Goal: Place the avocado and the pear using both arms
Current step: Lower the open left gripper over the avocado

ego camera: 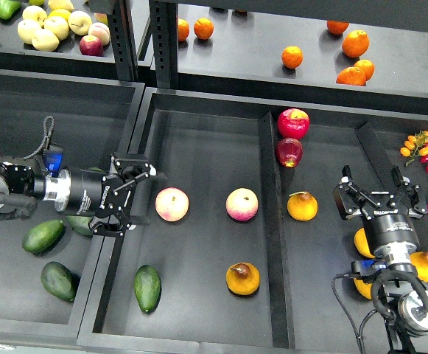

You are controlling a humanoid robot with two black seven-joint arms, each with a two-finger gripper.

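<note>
Both fruits, the dark green teardrop avocado [147, 287] and brown-blotched yellow-orange pear [242, 279], lie in the lower-centre tray while the left claw [144, 197] and right claw [376, 186] are open and empty, the left one still moving.

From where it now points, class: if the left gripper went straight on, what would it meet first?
Probably the nearer pink-yellow apple, just ahead of the open left gripper; height is unclear, so it might pass above.

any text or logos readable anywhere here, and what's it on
Left tool: a short line of white lettering on its black wrist body, too small and blurred to read.
Right tool: a white brand mark on its body, also too blurred to read.
Nothing else: no labels or stickers legible on the fruit, trays or shelves.
</note>
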